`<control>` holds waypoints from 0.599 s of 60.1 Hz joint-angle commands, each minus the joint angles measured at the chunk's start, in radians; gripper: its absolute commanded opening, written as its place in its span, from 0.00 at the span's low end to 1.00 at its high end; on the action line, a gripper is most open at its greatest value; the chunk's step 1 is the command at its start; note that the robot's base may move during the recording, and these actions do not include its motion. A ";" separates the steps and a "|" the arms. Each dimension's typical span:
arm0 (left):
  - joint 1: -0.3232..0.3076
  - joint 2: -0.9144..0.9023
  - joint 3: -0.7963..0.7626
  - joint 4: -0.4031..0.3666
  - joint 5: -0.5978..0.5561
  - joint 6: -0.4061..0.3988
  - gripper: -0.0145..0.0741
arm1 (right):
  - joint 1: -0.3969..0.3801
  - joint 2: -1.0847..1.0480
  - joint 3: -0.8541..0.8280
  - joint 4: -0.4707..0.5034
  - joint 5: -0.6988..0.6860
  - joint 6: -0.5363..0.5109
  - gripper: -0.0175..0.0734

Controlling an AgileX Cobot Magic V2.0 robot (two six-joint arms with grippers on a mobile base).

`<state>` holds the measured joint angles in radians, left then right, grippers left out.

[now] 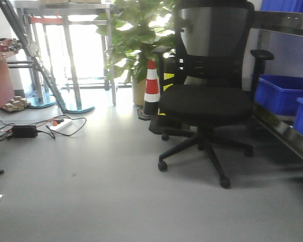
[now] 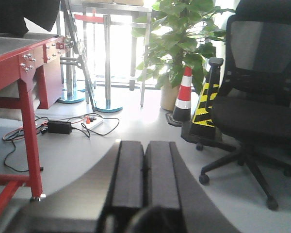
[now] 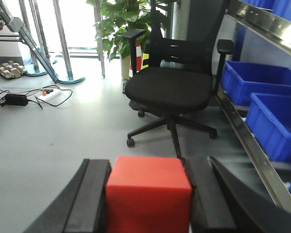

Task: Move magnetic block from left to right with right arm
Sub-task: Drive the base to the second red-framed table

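Red magnetic block (image 3: 149,194) pinched between the two black fingers (image 3: 93,194) of the right tool (image 3: 149,167), touching both, held in the air over the grey floor (image 3: 63,141); office chair (image 3: 167,87) ahead, blue bins (image 3: 262,82) to the right. Left tool (image 2: 144,145) pressed together, nothing between; red desk (image 2: 19,48) to its left

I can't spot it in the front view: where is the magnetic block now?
In the right wrist view, bottom centre, the magnetic block sits clamped between the black fingers of the right gripper.
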<state>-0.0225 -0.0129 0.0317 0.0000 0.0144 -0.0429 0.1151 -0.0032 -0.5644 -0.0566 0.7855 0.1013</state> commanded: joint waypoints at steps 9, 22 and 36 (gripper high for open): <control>-0.002 -0.013 0.010 0.000 -0.090 -0.004 0.03 | -0.004 0.022 -0.027 -0.008 -0.093 -0.008 0.35; -0.002 -0.011 0.010 0.000 -0.090 -0.004 0.03 | -0.004 0.021 -0.027 -0.008 -0.094 -0.008 0.35; -0.002 -0.011 0.010 0.000 -0.090 -0.004 0.03 | -0.004 0.021 -0.027 -0.008 -0.094 -0.008 0.35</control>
<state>-0.0225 -0.0129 0.0317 0.0000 0.0144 -0.0429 0.1151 -0.0032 -0.5644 -0.0566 0.7855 0.1013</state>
